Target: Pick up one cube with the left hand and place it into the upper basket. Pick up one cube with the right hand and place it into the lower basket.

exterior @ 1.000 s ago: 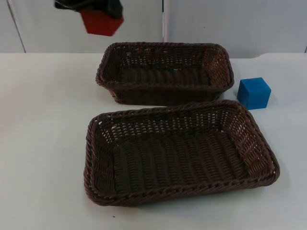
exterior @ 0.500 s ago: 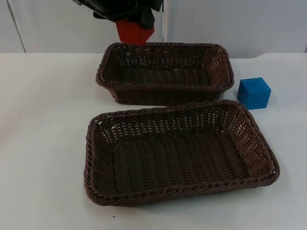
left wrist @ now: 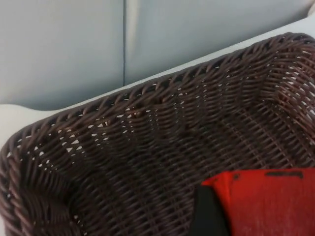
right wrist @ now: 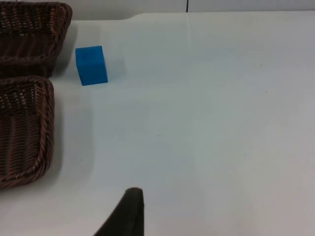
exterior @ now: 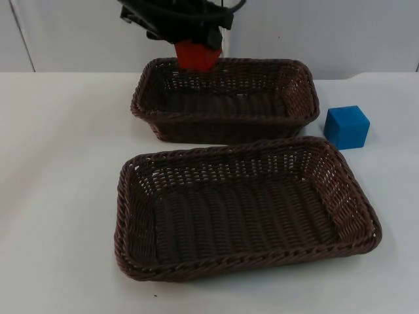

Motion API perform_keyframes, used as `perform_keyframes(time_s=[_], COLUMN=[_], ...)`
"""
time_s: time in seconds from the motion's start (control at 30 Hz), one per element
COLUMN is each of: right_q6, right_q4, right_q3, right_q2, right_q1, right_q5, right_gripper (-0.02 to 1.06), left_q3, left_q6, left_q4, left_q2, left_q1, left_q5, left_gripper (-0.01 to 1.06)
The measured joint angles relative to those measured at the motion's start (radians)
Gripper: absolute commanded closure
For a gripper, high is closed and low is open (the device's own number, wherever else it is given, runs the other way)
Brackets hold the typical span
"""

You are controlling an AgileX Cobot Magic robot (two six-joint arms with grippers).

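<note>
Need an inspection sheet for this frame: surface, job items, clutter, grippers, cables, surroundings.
Surface: white table, bare beside the baskets.
Job's things: red cube held above upper basket; blue cube on the table, right of it; lower basket holds nothing.
Clutter: nothing seen.
Grippers: left gripper shut on red cube over the upper basket's back rim; right gripper waits over the table.
Cables: nothing loose seen.
Surroundings: grey partition wall.

Left gripper holds red cube over upper basket; blue cube at its four o'clock.
</note>
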Motion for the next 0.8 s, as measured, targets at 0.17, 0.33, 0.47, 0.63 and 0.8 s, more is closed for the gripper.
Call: perform_keyframes(time_s=[0.17, 0.33, 0.47, 0.63, 0.8], right_q6=[0.0, 0.0, 0.0, 0.0, 0.0], right_q4=[0.0, 0.0, 0.0, 0.0, 0.0], right_q3=[0.0, 0.0, 0.0, 0.0, 0.0], right_q2=[0.0, 0.0, 0.0, 0.0, 0.0], right_q1=[0.0, 0.0, 0.0, 0.0, 0.0], right_q5=[0.0, 0.0, 0.0, 0.0, 0.0], right_gripper=[-0.01, -0.01, -0.01, -0.01, -0.01], left_q3=[-0.062, -0.121, -0.135, -0.137, -0.137], left_q6=[0.0, 0.0, 0.0, 0.0, 0.0], left_q4=[-0.014, -0.019, -0.023, -0.034, -0.042], left_q2=[0.075, 0.15, 0.193, 0.233, 0.252], left_q1=[0.0, 0.0, 0.0, 0.0, 0.0], left_q5=[-0.013, -0.024, -0.058, -0.07, -0.072], left_gripper=[1.05, 1.05, 1.05, 1.05, 1.05])
